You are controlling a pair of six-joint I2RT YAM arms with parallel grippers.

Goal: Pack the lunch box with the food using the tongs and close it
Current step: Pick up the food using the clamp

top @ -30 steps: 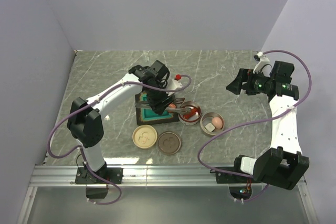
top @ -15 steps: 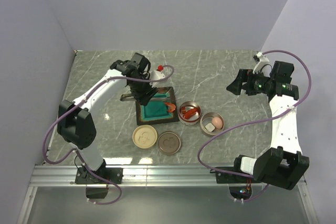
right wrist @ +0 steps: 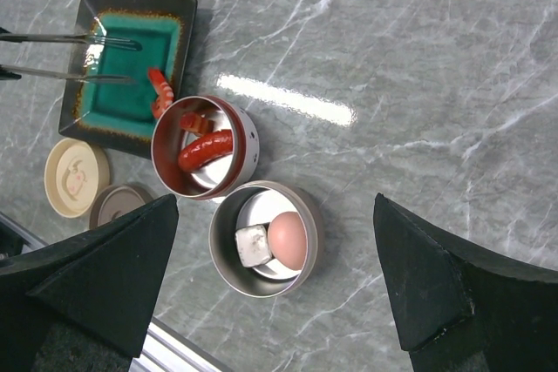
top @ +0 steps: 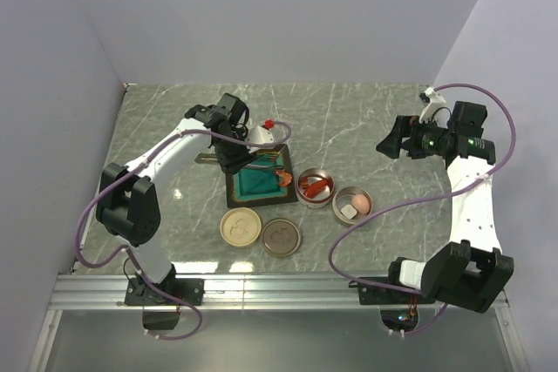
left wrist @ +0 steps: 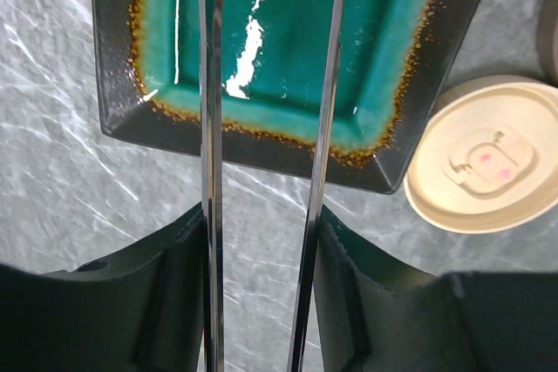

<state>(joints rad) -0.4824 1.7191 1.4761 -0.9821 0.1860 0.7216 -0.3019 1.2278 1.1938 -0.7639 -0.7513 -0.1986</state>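
Observation:
My left gripper [top: 232, 151] is shut on the silver tongs [left wrist: 209, 128], one thin arm pressed against each finger. The tong tips [right wrist: 113, 58] reach out over the teal tray [top: 255, 186]. A red-orange shrimp [right wrist: 159, 89] lies on the tray's right edge. The lunch box stands as two round open tins. The red-lined one [right wrist: 249, 159] holds a sausage [right wrist: 206, 149]. The silver one [right wrist: 310, 215] holds a pink egg [right wrist: 288, 240] and a white cube [right wrist: 251, 245]. My right gripper [top: 390, 141] hangs open in the air at the right, empty.
Two round lids lie in front of the tray, a cream one [top: 241, 227] and a brown one [top: 281, 236]. The marble table ends at purple walls on the left, back and right. A metal rail runs along the near edge.
The left gripper has drawn the tongs back from the red-lined tin to the left, over the tray. The right arm has stayed still.

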